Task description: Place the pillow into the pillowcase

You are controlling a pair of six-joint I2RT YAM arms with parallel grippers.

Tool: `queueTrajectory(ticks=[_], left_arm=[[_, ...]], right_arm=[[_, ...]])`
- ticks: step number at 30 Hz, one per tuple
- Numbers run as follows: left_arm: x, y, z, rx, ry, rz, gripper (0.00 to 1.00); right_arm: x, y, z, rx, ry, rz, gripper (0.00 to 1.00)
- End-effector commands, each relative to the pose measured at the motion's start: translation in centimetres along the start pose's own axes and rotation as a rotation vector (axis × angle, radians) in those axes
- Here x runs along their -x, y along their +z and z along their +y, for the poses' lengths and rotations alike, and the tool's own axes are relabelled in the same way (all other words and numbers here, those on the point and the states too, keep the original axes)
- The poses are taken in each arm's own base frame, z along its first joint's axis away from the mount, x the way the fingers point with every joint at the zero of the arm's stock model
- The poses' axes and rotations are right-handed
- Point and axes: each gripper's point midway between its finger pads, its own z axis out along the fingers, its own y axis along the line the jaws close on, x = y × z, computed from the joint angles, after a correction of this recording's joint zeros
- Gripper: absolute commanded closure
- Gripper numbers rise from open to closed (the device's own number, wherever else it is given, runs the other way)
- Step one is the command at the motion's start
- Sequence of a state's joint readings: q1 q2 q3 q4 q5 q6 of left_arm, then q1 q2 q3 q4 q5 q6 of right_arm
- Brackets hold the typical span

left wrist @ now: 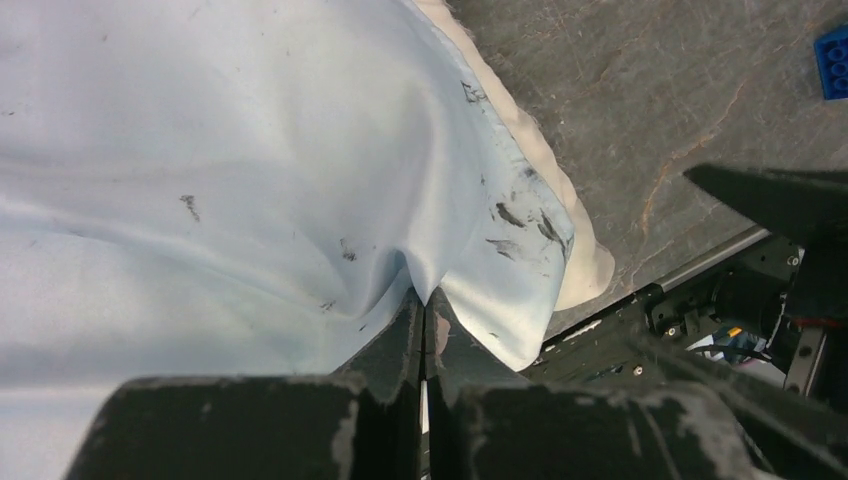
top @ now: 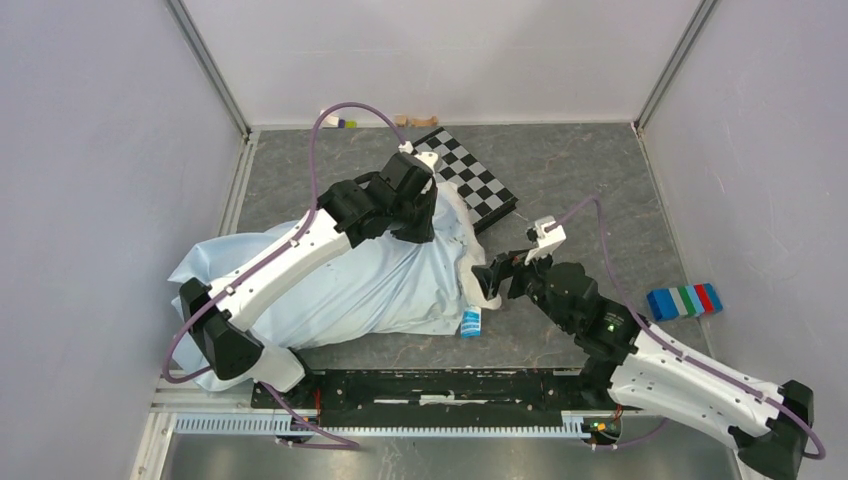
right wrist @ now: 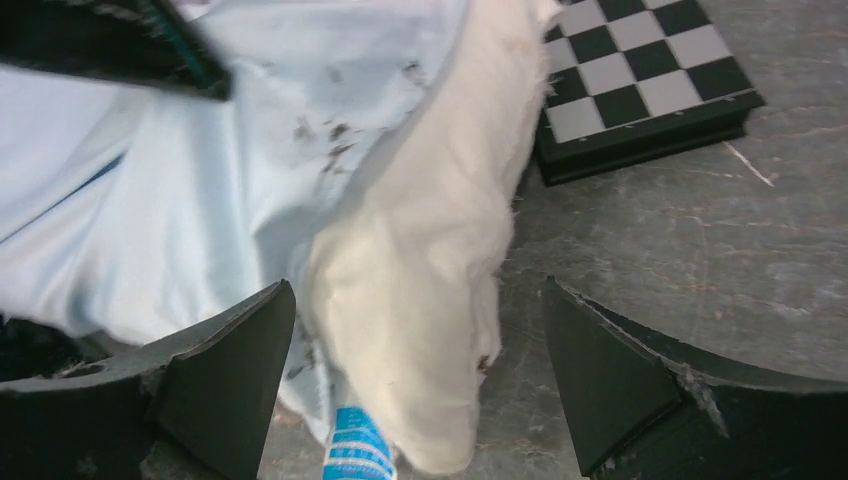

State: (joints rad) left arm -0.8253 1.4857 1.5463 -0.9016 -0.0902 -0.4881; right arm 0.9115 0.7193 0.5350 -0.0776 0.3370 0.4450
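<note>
Left of centre in the overhead view — one pillowcase (top: 350, 285), one pillow (right wrist: 430, 220) mostly inside, cream end poking out at right. Two end effectors: left (left wrist: 425, 310) pinching case fabric, right (right wrist: 417, 300) spread wide astride that end, gripping nothing. Could slide out again if hem drags or pinch slips.

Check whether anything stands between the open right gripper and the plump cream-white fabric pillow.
Nothing visible does. The right gripper stands open at the bare end of the plump cream-white fabric pillow, which sticks out of the wrinkly light-blue fabric pillowcase.
</note>
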Motion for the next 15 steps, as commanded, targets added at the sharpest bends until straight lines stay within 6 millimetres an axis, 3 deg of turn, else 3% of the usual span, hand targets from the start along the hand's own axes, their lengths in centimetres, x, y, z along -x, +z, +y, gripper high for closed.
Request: queueTrajectory(ticks=[1,5,8,11,13,14,15], left_arm=[[0.9,0.6,-0.9,-0.045,-0.04,-0.027,0.98],[0.8,0.7,-0.9,-0.044,-0.038,-0.024,0.98],[0.7,0.6,-0.9,-0.052,-0.037,-0.021,0.98],[1.1,0.0,-1.0,-0.063,-0.034,-0.042,0.98],[1.6,-0.6,-1.2,-0.071,-0.029,-0.06,0.98],[2.0,-0.7,-1.3,-0.072,-0.025,-0.07,0.98],[2.5,-1.0,-1.3,-0.068,-0.022,-0.082,0.98]], right_arm=[[-2.0,-0.6,1.5,0.036,-0.108,0.063,0.02],[-5.1,0.3,3.9,0.111,-0.175,0.128,0.02],[-7.6,1.4,3.4,0.072,-0.196,0.174,0.02],[-7.6,3.1,4.1,0.063,-0.208,0.161,0.03],[-6.0,4.0,6.5,0.123,-0.228,0.154,0.22],[-5.0,4.0,7.9,0.171,-0.221,0.148,0.44],[-3.5,3.7,10.0,0.242,-0.199,0.143,0.73]])
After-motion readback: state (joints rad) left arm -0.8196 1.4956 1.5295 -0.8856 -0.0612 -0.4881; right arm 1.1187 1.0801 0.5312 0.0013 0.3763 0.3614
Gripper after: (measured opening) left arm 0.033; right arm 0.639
